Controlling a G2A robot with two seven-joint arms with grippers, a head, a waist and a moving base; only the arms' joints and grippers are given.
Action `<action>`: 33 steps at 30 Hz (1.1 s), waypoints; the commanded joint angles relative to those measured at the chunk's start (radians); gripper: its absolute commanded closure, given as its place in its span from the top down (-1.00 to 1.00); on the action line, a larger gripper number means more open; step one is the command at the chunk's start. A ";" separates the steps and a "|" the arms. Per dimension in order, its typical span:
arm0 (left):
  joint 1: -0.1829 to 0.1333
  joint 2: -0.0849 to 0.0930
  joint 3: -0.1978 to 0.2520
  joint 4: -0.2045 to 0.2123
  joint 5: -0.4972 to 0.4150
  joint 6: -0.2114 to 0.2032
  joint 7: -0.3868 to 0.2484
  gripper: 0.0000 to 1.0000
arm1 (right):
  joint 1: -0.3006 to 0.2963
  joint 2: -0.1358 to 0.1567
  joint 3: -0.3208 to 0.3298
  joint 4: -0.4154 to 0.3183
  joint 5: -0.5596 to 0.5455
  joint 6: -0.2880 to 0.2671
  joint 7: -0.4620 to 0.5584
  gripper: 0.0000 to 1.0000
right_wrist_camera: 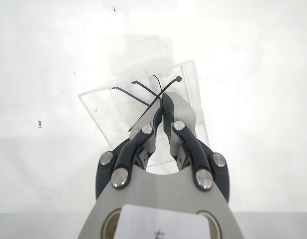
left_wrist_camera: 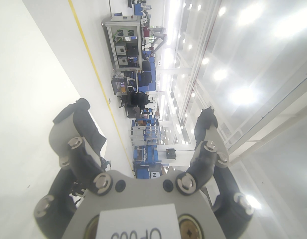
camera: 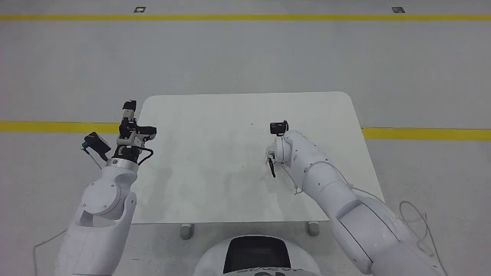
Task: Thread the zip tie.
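Because my right fingers point(right_wrist_camera: 168, 111) grip where the ties point(right_wrist_camera: 146, 89) cross, left fingers point(left_wrist_camera: 80, 130) spread idle, I may lift several.

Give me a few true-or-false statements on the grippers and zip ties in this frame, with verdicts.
1. The left gripper is open. True.
2. The zip ties are white. False: they are black.
3. The zip ties lie in a clear tray on the white table. True.
4. The right gripper is spread wide above the tray. False: it is shut, with its tips where the zip ties cross.
5. The left gripper holds a zip tie. False: nothing is between its fingers, and it is at the table's edge, away from the tray.
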 commanded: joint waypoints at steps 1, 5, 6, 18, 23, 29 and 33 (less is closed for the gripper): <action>0.000 0.000 0.000 0.000 0.000 0.000 0.000 1.00 | 0.003 -0.002 -0.002 0.005 0.001 0.001 -0.007 -1.00; 0.000 0.000 0.000 0.000 0.000 0.000 0.000 1.00 | 0.003 -0.003 -0.001 -0.004 0.002 -0.002 -0.015 -1.00; 0.000 0.000 0.000 0.000 0.000 0.000 0.000 1.00 | 0.002 -0.002 0.000 -0.009 0.002 -0.004 -0.016 -1.00; 0.000 0.000 0.000 0.000 0.000 0.000 0.000 1.00 | -0.059 0.039 0.044 -0.171 -0.024 -0.046 0.023 -1.00; 0.000 0.000 0.000 0.000 0.000 0.000 0.000 1.00 | -0.114 0.068 0.080 -0.291 -0.053 -0.058 0.063 -1.00; 0.000 0.000 0.000 0.000 0.000 0.000 0.000 1.00 | -0.194 0.107 0.144 -0.455 -0.085 -0.088 0.129 -1.00; 0.000 0.000 0.000 0.000 0.000 0.000 0.000 1.00 | -0.249 0.131 0.193 -0.560 -0.094 -0.116 0.162 -1.00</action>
